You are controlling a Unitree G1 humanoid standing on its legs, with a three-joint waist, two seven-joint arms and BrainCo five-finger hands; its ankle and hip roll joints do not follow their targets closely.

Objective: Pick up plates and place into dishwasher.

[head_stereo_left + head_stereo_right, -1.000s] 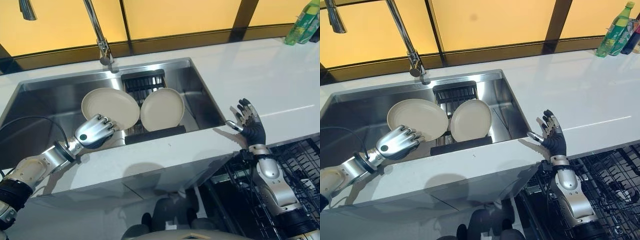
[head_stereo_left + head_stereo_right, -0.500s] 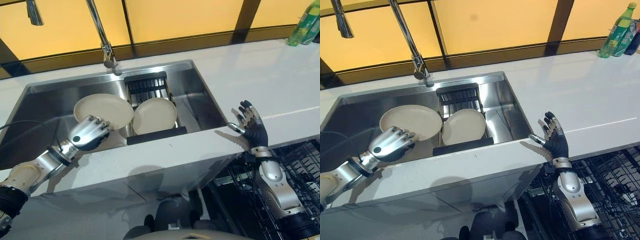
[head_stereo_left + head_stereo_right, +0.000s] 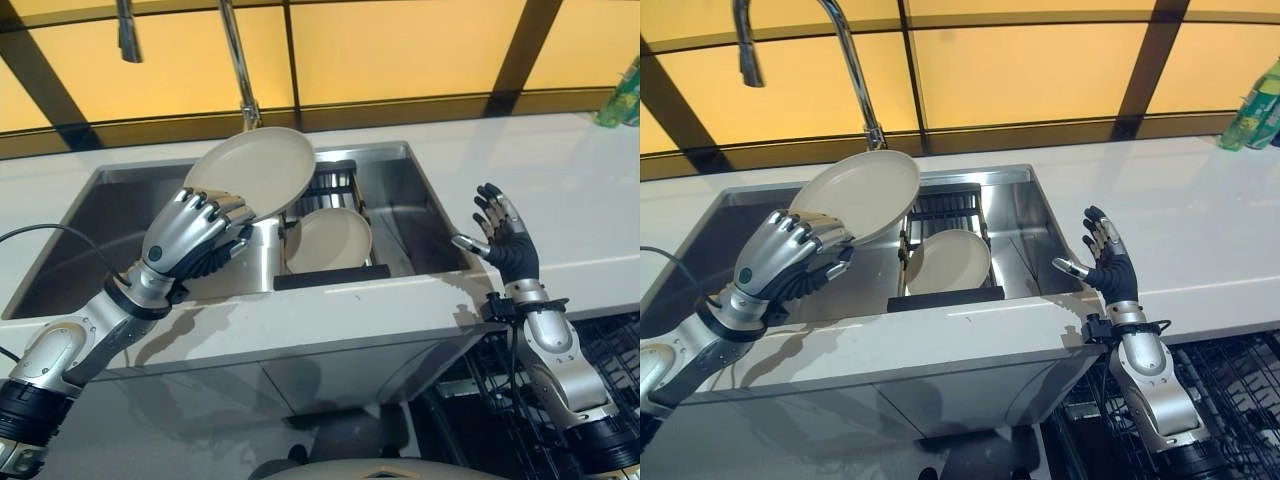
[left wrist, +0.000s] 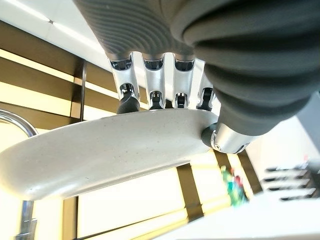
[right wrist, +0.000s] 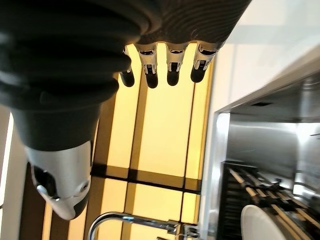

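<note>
Left robot hand point(image 3: 195, 232) clamped on rim of lifted plate point(image 3: 252, 171), right robot hand point(image 3: 503, 236) spread empty; could slip, strike tap point(image 3: 240, 70); thin grip.

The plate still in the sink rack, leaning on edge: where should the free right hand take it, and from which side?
Take the leaning plate by its upper rim, coming down from above. It stands tilted on edge in the rack, so the top rim is exposed while the bottom sits behind the rack's front bar. The right hand is open; the left hand holds the other plate.
</note>
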